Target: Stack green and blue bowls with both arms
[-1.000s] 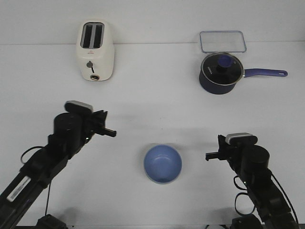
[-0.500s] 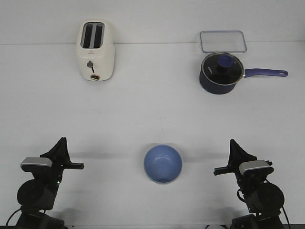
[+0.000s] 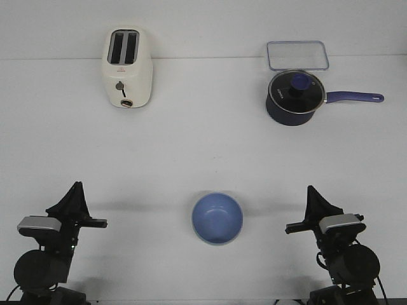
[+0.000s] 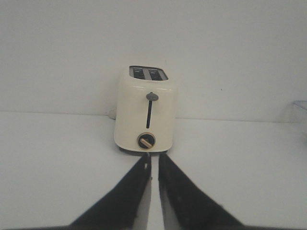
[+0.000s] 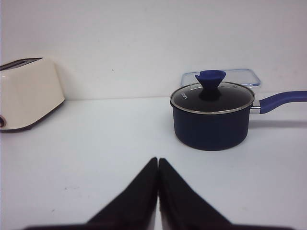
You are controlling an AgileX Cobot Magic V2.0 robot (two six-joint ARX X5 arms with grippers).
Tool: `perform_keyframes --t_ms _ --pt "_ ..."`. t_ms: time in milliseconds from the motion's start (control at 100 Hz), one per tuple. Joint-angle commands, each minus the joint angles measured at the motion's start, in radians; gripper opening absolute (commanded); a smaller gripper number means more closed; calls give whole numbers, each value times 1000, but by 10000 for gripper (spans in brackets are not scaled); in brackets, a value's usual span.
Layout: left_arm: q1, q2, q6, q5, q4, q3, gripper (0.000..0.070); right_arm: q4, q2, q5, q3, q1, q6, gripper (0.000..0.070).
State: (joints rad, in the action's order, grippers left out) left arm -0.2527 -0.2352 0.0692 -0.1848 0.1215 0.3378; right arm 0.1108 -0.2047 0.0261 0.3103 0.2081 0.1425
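The blue bowl (image 3: pixel 217 218) near the table's (image 3: pixel 203 146) front edge looks light, stiff and smooth; take its rim. Both claws, left (image 4: pixel 153 165) and right (image 5: pixel 158 165), are together and empty; a green bowl may sit beneath, unseen.

The bowl (image 3: pixel 217 218) sits near the front, between both arms. Behind, the toaster (image 3: pixel 127 68) stands left; the saucepan (image 3: pixel 296 96) right, a container (image 3: pixel 297 54) behind it.
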Motion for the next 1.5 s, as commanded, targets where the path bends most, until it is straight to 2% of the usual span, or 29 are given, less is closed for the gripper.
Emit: perform_keyframes --t_ms 0,130,210,340,450,610,830,1490 --pt "-1 2 3 -2 12 9 15 -13 1 1 5 1 -2 0" --pt "-1 2 3 -2 12 9 14 -13 1 1 5 1 -2 0" --pt "0 6 -80 -3 10 6 15 -13 1 1 5 1 -2 0" --pt "33 33 -87 4 6 -41 15 -13 1 1 5 1 -2 0" --pt "97 88 -78 81 7 -134 14 -13 1 1 5 1 -2 0" --pt "175 172 -71 141 7 -238 15 -13 1 1 5 1 -2 0" --pt "227 232 -92 159 14 -302 15 -13 1 1 5 1 -2 0" --pt "227 232 -92 159 37 -324 15 -13 1 1 5 1 -2 0"
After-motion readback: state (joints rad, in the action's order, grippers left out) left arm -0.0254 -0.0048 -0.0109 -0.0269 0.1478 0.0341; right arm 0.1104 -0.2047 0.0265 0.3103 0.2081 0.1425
